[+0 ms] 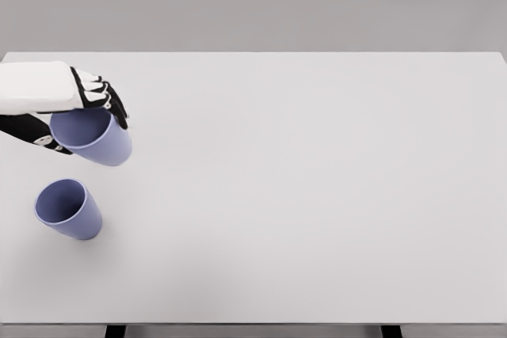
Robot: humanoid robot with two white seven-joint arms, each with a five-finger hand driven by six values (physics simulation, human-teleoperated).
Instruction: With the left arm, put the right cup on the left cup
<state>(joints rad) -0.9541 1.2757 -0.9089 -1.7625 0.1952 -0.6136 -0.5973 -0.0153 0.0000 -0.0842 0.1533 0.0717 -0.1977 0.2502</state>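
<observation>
The left hand [93,99] enters from the picture's left edge at about 9 o'clock, its fingers wrapped around the rim of one blue cup [95,137]. This held cup is tilted. The second blue cup [67,209] stands on the white desk [317,195], just beside it toward 6 o'clock, not touching. The thumb is partly hidden behind the held cup.

Two matt, smooth plastic-looking cups [93,136] [68,209] sit over a smooth matt table [317,195].
</observation>
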